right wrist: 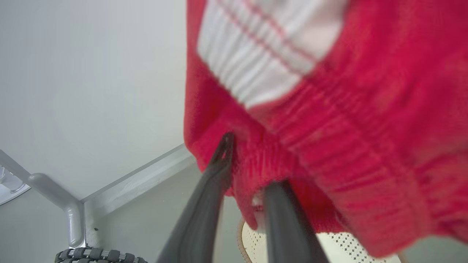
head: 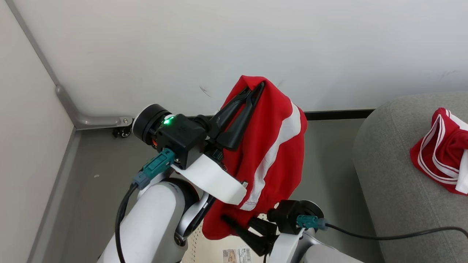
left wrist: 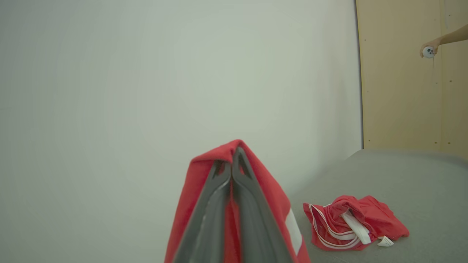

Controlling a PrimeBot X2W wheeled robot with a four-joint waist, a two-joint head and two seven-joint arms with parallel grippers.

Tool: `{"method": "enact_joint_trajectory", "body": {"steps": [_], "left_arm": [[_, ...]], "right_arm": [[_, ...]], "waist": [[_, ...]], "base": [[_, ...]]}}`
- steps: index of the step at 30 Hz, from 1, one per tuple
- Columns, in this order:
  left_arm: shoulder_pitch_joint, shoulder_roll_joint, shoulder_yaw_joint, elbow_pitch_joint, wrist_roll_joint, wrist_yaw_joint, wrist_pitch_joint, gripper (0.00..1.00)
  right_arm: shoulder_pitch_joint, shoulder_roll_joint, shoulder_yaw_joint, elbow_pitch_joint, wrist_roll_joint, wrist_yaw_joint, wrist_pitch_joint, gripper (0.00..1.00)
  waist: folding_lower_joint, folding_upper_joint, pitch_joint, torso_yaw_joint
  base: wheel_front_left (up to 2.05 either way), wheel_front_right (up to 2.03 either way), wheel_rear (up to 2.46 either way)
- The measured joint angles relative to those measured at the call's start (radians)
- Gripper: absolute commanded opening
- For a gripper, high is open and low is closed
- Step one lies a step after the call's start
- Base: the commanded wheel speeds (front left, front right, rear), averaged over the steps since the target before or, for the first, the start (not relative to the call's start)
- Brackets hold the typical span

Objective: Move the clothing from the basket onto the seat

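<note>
Left gripper [head: 256, 90] clamped on red soft-fabric garment with white stripe [head: 270, 146], held before plain white wall [head: 219, 44], above cream perforated plastic basket [right wrist: 340, 246]. Right gripper [right wrist: 252, 162] jaws apart at its hem. 1 crumpled red white-trimmed garment [head: 444, 151] lies on grey upholstered sofa seat [head: 395, 182]. Grey floor [head: 95, 164].

A: What bounded the scene at the rear?
B: A plain white wall [head: 234, 44], met at the left by a cream side wall [head: 22, 146] along a grey corner trim [head: 67, 104].
A: And below?
B: A grey floor [head: 98, 171], a dark skirting strip [head: 340, 114], and the grey seat [head: 395, 175] at right; a tan panel [left wrist: 406, 80] stood beyond it.
</note>
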Motion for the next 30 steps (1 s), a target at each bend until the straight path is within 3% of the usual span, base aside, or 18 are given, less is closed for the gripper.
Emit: {"method": "enact_joint_trajectory", "body": {"steps": [1,2,11,17,24,30], "left_arm": [[0.000,0.000,-0.001,0.000,-0.001,0.000,0.003,0.00],[0.000,-0.001,-0.001,0.000,-0.004,0.000,0.006,0.00],[0.004,0.002,0.038,0.041,-0.026,0.017,0.011,0.00],[0.030,0.014,0.065,0.096,-0.035,0.031,0.012,0.00],[0.066,0.031,0.087,0.146,-0.053,0.038,0.003,0.00],[0.098,0.042,0.096,0.171,-0.054,0.043,-0.020,0.00]], "right_arm": [[-0.008,-0.001,0.005,0.001,0.002,0.000,-0.010,0.05],[-0.016,-0.002,0.010,0.001,0.003,0.000,-0.017,0.00],[-0.031,-0.043,0.066,0.016,0.027,0.000,-0.063,0.00],[-0.030,-0.080,0.052,-0.018,0.041,0.000,-0.084,0.00],[-0.027,-0.122,-0.045,-0.085,0.076,0.000,-0.088,0.00],[-0.027,-0.150,-0.221,-0.187,0.089,0.000,-0.088,0.00]], "waist": [[0.0000,0.0000,0.000,0.001],[0.0000,0.0000,0.001,0.001],[0.0000,0.0000,0.003,-0.010],[0.0000,0.0000,0.002,-0.025],[0.0000,0.0000,0.000,-0.051],[0.0000,0.0000,-0.001,-0.082]], "base": [[0.00,0.00,0.00],[0.00,0.00,0.00],[0.00,0.00,0.00],[0.00,0.00,0.00],[0.00,0.00,0.00],[0.00,0.00,0.00]]}}
